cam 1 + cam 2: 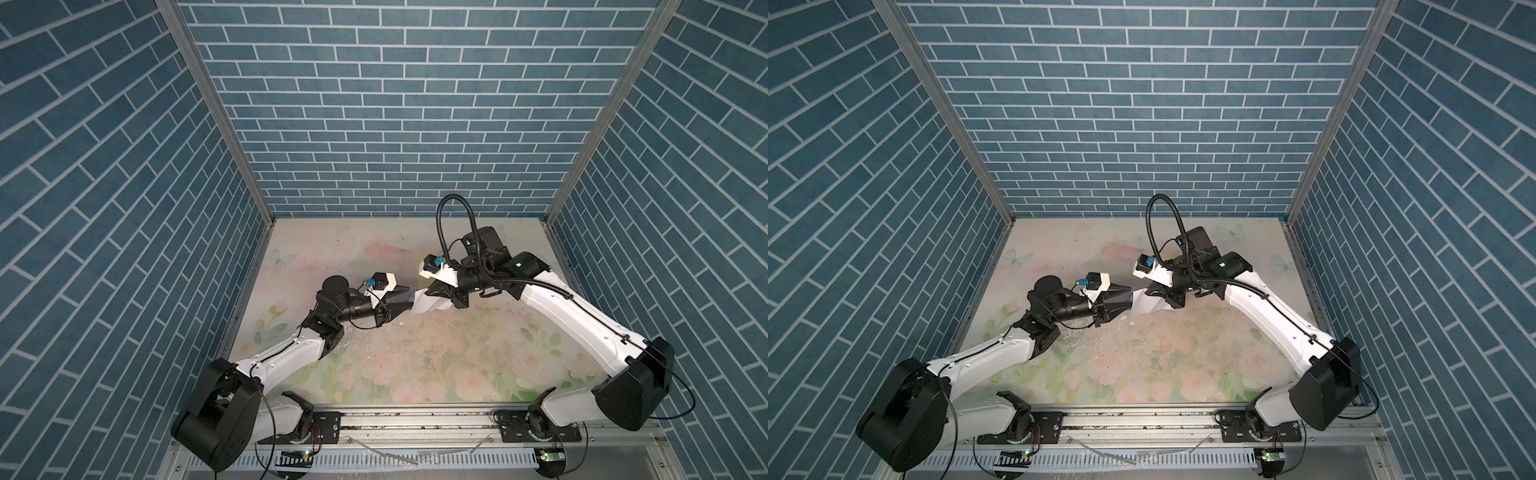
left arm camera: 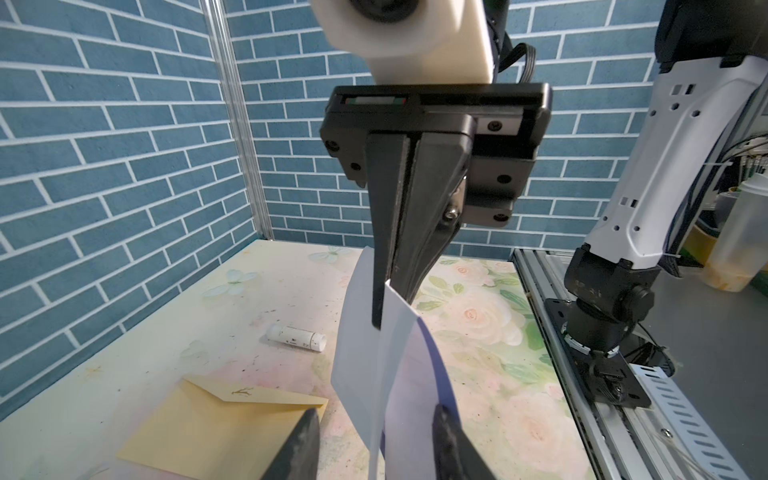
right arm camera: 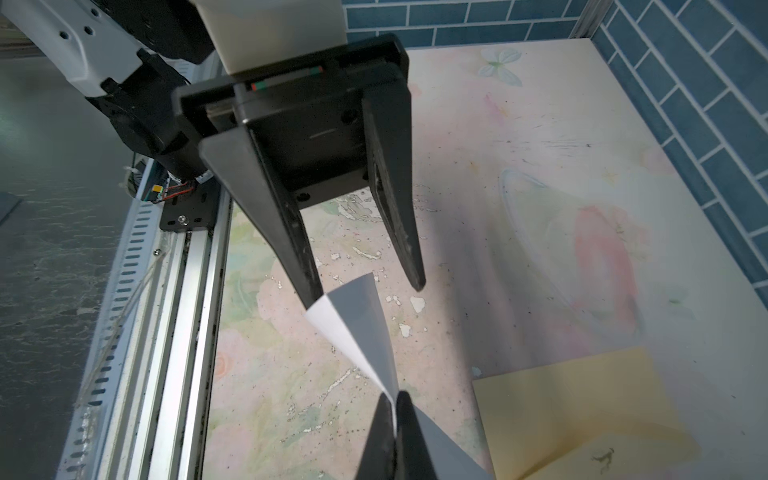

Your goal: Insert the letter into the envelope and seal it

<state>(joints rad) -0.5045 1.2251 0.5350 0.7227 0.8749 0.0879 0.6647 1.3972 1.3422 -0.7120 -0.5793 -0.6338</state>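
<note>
So the right gripper (image 2: 388,307) is doing all the holding here. Its jaws are pressed together and pinching the top edge of the letter (image 2: 365,365), which is hanging in the air over roughly the middle of the worktop (image 1: 436,374). The sheet is curling and folding over on itself, and you can just catch the dark blue border along one edge in the left wrist view.

The left gripper (image 3: 365,291) is sitting spread open. One of its fingertips (image 3: 313,297) is right at the free corner of the letter and looks to be brushing it, while the other one is hanging clear of the paper. It isn't gripping anything.

In both top views the two grippers are pointing at each other almost tip to tip, with the white letter (image 1: 432,307) showing between and just below them.

The yellow envelope (image 2: 216,424) is lying flat on the worktop underneath the grippers, flap side up with the little dark mark showing, and the letter isn't touching it. In the top views the arms are hiding it. A white glue stick (image 2: 296,336) is lying on its side just past the envelope, toward the worktop corner where two brick walls meet.
</note>
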